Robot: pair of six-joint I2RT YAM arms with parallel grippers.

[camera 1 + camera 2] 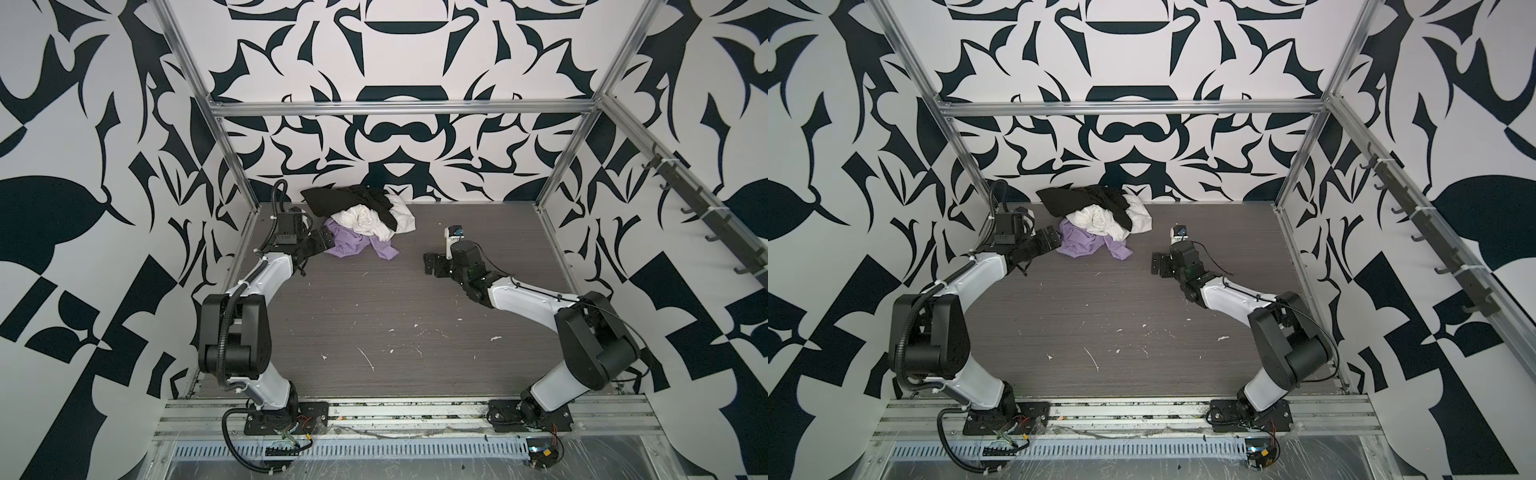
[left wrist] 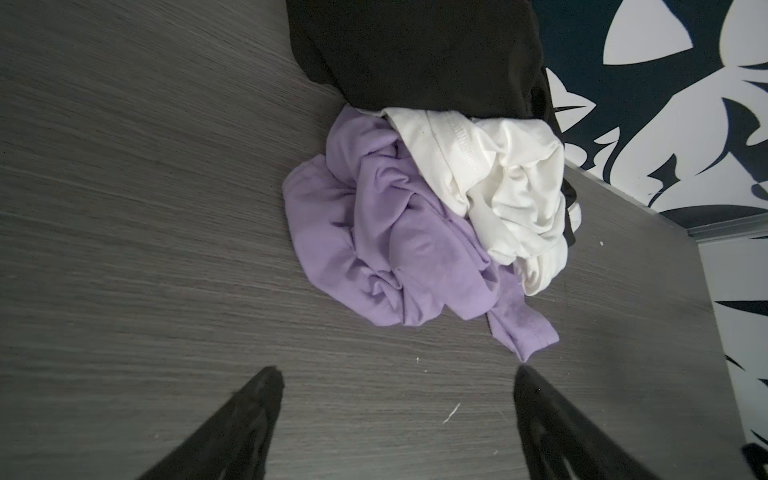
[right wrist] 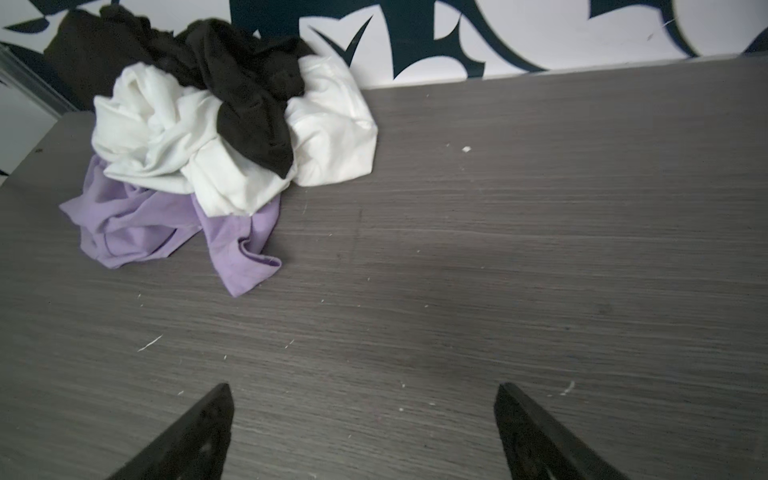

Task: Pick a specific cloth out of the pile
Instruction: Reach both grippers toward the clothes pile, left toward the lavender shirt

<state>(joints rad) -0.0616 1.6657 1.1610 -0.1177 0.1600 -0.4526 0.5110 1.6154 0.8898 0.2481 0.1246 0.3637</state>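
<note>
Left wrist view: nothing picked yet; lavender cloth (image 2: 395, 241) lies in the pile (image 2: 498, 187), your left fingers (image 2: 249, 415) and right fingers (image 3: 199, 424) spread, empty.

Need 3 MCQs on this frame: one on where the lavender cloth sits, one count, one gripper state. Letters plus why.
1. Where is the lavender cloth?
A. Draped over the left arm.
B. At the pile's front edge, toward the arm bases, partly under the white cloth.
C. Alone beside the right arm.

2. How many garments make up the pile?
A. Two.
B. Three.
C. Five.

3. The left gripper is:
A. Open, holding nothing.
B. Shut on the lavender cloth.
C. Shut on the white cloth.

Answers:
1 B: both top views show the white cloth overlapping its far side.
2 B: black cloth, white cloth, lavender cloth.
3 A: the left wrist view shows spread fingers with only bare table between them.
</note>
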